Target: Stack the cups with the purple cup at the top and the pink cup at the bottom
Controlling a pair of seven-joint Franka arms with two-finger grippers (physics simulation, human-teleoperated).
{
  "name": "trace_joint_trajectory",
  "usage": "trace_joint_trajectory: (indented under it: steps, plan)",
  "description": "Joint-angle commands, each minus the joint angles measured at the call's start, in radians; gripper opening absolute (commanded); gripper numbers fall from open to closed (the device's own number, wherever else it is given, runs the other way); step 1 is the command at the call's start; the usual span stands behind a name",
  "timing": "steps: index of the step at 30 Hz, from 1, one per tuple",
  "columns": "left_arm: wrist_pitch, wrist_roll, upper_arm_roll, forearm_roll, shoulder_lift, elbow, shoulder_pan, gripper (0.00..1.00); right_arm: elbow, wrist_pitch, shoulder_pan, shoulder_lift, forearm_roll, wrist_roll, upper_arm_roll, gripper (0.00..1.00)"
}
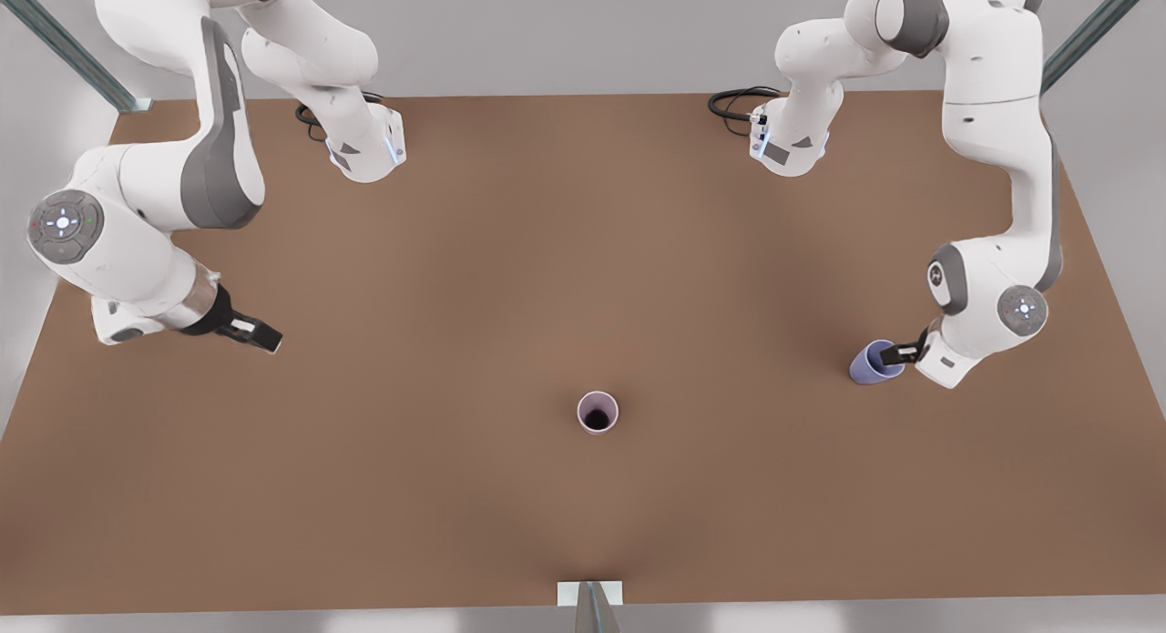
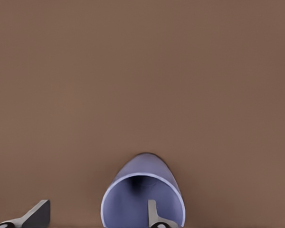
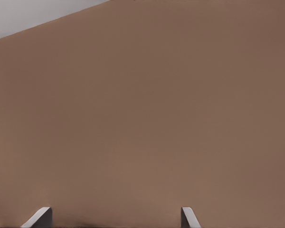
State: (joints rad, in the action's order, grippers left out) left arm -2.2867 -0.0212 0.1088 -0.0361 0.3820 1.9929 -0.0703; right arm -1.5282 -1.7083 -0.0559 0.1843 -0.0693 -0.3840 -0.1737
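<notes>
— What is to be made out in the front view?

— The pink cup [image 1: 598, 412] is seen upright near the middle of the brown table [image 1: 510, 278], its dark inside showing. The purple cup [image 1: 873, 363] is found well apart from it, toward the front view's right, with the left gripper [image 1: 904, 351] set at its rim. The right gripper [image 1: 270, 340] is held off at the front view's left, near nothing; that arm is judged to be waiting.

— And in the left wrist view?

— The purple cup [image 2: 143, 190] is looked into through its mouth. One finger [image 2: 153, 214] is placed inside the cup and the other [image 2: 37, 213] well outside the wall, so the left gripper [image 2: 97, 216] is spread wide and nothing is clamped yet. Whether the cup stands flat on the table or is tipped cannot be told.

— The right wrist view?

— Bare table [image 3: 142, 123] is shown beyond the right gripper [image 3: 115, 217], whose fingers are parted widely and hold nothing.

— Which step is in hand, then?

— The grasp of the purple cup is judged to be under way, not completed. The fingers must next be closed on the wall, the cup raised, carried over the pink cup and lowered into it base first.

— How are the cups likely to handle?

— Both are plain, matte, handleless and tapered, of like size. A thin rim is offered to a pinch, and nesting should be helped by the taper, provided the cup is kept level.
</notes>
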Motion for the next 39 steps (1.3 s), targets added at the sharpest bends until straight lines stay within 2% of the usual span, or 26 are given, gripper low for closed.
trace_joint_trajectory:
  steps: [1,3,5,6,7,8,11,19,25,27,29,31,32,35,36,39]
  plan:
    - [-0.019,0.000,0.000,-0.002,0.012,0.001,-0.009,1.00,0.013,0.003,0.037,0.007,-0.075,0.898,-0.001,1.00]
    - [-0.020,0.000,0.000,-0.002,0.031,0.004,-0.011,1.00,0.011,0.004,0.042,0.004,-0.072,0.868,-0.001,1.00]
    - [-0.011,0.000,-0.001,-0.002,0.034,0.014,-0.011,1.00,0.022,0.068,0.042,0.001,-0.067,0.333,0.000,1.00]
    - [-0.011,0.000,0.000,-0.002,0.037,0.014,-0.011,1.00,0.025,0.084,0.034,0.003,-0.064,0.208,0.002,1.00]
    - [-0.011,0.003,-0.001,-0.002,0.041,0.014,-0.011,0.93,0.016,0.085,0.021,-0.002,-0.001,0.169,0.011,1.00]
    - [0.000,0.004,-0.001,0.001,0.037,0.014,-0.011,0.50,0.011,0.078,0.018,-0.003,-0.001,0.169,0.010,1.00]
    - [0.010,0.004,-0.001,0.053,0.032,0.014,-0.011,0.21,-0.007,0.055,0.002,-0.011,0.000,0.185,0.011,1.00]
    - [0.010,0.003,-0.012,0.079,0.037,0.018,-0.011,0.21,0.005,0.053,0.001,0.000,0.000,0.189,0.007,1.00]
    - [0.010,0.000,-0.069,0.067,-0.029,-0.032,0.001,0.21,0.006,0.052,0.001,0.001,0.003,0.189,0.007,1.00]
    - [0.073,0.174,-0.075,0.076,-0.057,-0.083,0.127,0.21,0.005,0.052,0.001,0.001,0.010,0.189,0.007,1.00]
    - [0.237,0.539,-0.080,0.068,-0.038,-0.213,0.293,0.21,0.005,0.052,0.001,0.001,0.014,0.189,0.007,1.00]
    - [0.519,0.756,-0.080,0.067,0.089,-0.512,0.398,0.21,0.005,0.052,0.001,0.001,0.014,0.189,0.007,1.00]
    - [0.604,0.851,-0.080,0.064,0.118,-0.569,0.449,0.21,0.006,0.052,-0.001,0.003,0.016,0.197,0.008,1.00]
    - [0.653,1.040,-0.081,0.081,0.156,-0.716,0.572,0.21,0.008,0.053,-0.004,0.006,0.016,0.206,0.010,1.00]
    - [0.642,1.121,-0.084,0.082,0.212,-0.813,0.578,0.21,0.010,0.053,-0.006,0.006,0.017,0.206,0.010,1.00]
    - [0.615,1.141,-0.092,0.113,0.290,-0.919,0.595,0.21,0.010,0.053,-0.006,0.006,0.017,0.206,0.010,1.00]
